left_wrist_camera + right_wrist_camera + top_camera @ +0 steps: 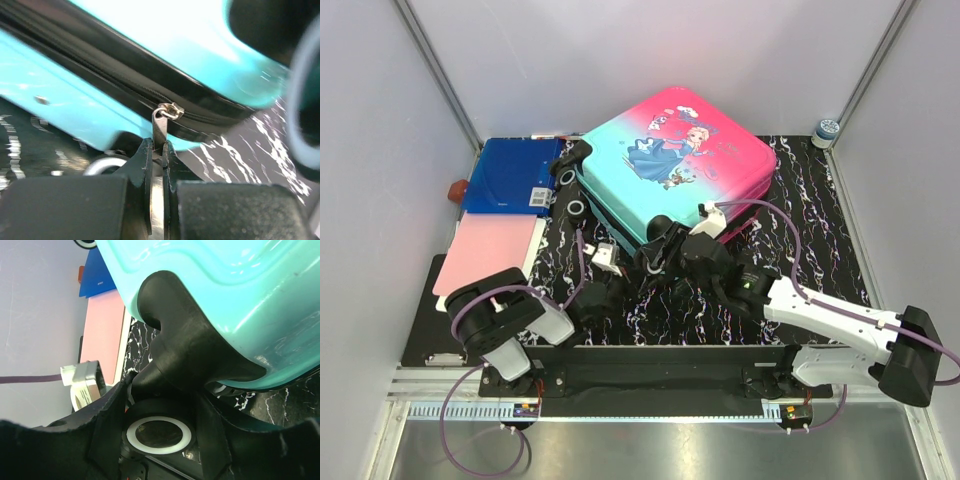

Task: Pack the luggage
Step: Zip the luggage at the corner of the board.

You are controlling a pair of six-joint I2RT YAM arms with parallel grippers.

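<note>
At the near corner of the pink-to-teal hard-shell suitcase [670,160], my left gripper [157,147] is clamped on its metal zipper pull [161,125]. My right gripper [162,400] straddles a black wheel [160,435]; I cannot tell if it squeezes. The suitcase lies flat on the black marbled desk [820,250].

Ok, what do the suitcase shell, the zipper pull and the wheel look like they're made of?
The luggage has a hard, glossy plastic shell, going by its bright highlights and moulded ridges. The zipper pull looks like thin bare metal, silvery with a sheen. The wheel is matte black with a white ring, rubber or plastic; the look leaves that open.
</note>
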